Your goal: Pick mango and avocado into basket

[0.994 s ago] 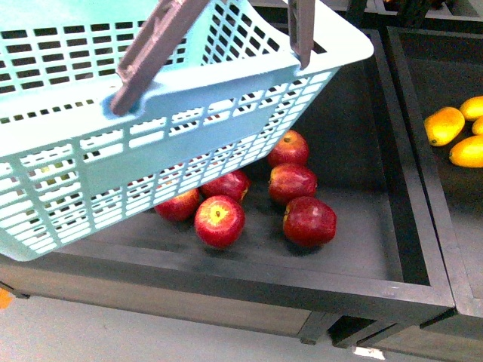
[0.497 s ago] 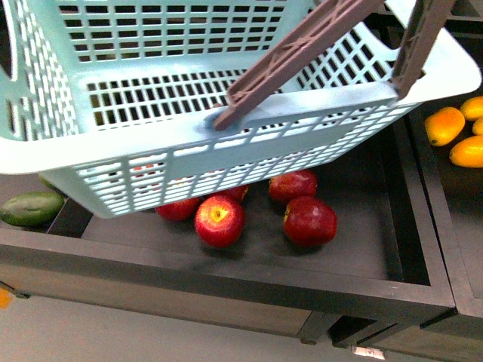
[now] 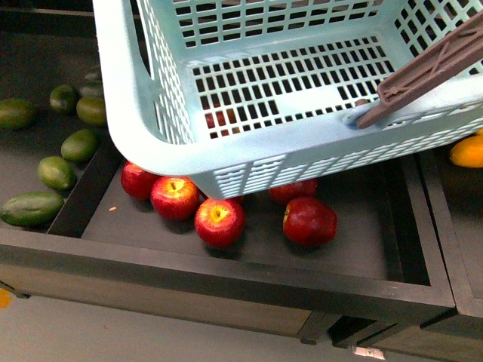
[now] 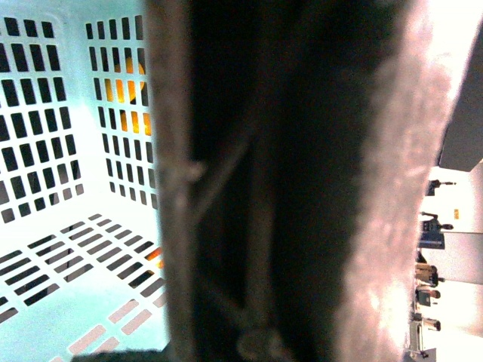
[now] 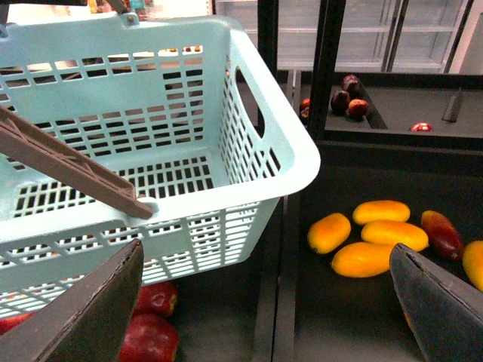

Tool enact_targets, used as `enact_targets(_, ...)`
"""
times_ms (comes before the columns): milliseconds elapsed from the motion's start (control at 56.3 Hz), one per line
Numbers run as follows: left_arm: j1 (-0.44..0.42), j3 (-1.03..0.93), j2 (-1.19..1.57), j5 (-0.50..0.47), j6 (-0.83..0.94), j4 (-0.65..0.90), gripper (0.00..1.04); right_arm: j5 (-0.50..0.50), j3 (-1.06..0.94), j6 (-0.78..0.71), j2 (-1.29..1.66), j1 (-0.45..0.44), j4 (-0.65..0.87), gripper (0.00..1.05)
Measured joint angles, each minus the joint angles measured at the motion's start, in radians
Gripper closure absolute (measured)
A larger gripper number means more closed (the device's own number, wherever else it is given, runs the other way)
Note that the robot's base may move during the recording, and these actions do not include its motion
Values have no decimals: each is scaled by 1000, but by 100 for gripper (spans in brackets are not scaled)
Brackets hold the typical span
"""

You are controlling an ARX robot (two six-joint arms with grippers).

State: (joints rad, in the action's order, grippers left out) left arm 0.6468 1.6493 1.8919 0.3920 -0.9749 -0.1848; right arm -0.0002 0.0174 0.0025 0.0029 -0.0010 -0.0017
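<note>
- Front view: the basket (image 3: 162, 143) hung tilted over a bin of red apples (image 3: 219, 222), and its handle (image 3: 434, 64) rose towards the right. A mango (image 3: 468, 151) showed at the right edge, in the next compartment. A dark green fruit, probably the avocado (image 3: 30, 208), lay far to the left among other green fruits. Neither claw was in view.
- Left wrist view: the handle (image 4: 249, 188) filled the picture, hard against the camera, with the basket's slotted floor beyond it. The left gripper was clamped on the handle.
- Right wrist view: the right gripper (image 5: 264, 253) stood spread wide and held nothing. Several mangoes (image 5: 364, 259) lay ahead of it, in the compartment beside the basket. Their long axes ran roughly along the line from finger to finger, so a turn of the wrist looked needed before closing. The right arm was the nearer one to them.
</note>
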Motion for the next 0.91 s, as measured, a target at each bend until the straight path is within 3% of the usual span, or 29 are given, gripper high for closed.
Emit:
enact_targets(461, 3, -15, -11, -9, -8, -12, 92, 7, 2, 3, 5, 2, -5, 9)
enact_targets(515, 3, -16, -11, -5, -8, -12, 92, 65, 84, 107, 118, -2, -214, 9)
enact_targets(568, 3, -16, -11, -5, -10, -12, 92, 33, 132, 189, 255, -53, -332, 9)
enact_targets(639, 5, -16, -11, -5, -9, -12, 92, -11, 134, 213, 316, -103, -316, 9)
enact_targets(905, 5, -16, -12, -10, -9, -12, 92, -180, 206, 186, 611, -385, -8, 9)
